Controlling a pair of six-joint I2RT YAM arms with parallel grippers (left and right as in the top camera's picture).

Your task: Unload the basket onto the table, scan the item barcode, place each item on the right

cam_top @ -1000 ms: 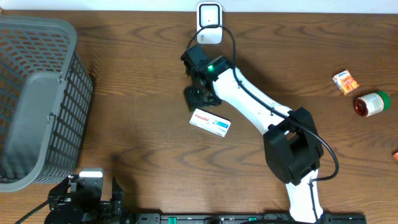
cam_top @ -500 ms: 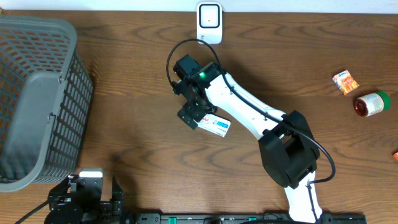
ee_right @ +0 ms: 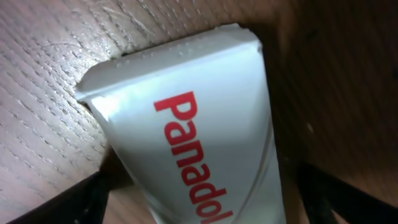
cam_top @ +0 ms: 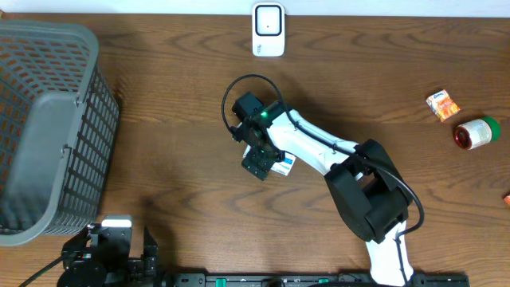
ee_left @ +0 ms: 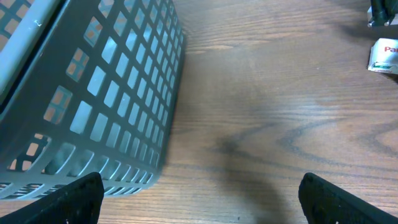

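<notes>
- My right gripper [cam_top: 259, 163] has come nearer from the scanner [cam_top: 268, 29], down over the box [cam_top: 284, 165].
- Its jaws stand spread astride the box, which lies mid-way across the desk [cam_top: 159, 159].
- Left gripper [ee_left: 202, 202]: jaws spread, by the basket [ee_left: 93, 93].

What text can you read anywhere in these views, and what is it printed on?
"Panadol": red letters on the white box, right wrist view.
"Pa": the same word on that box, cut off by the frame edge, left wrist view.
orange packet: print too small to read.
scanner: no legible marking.
</notes>
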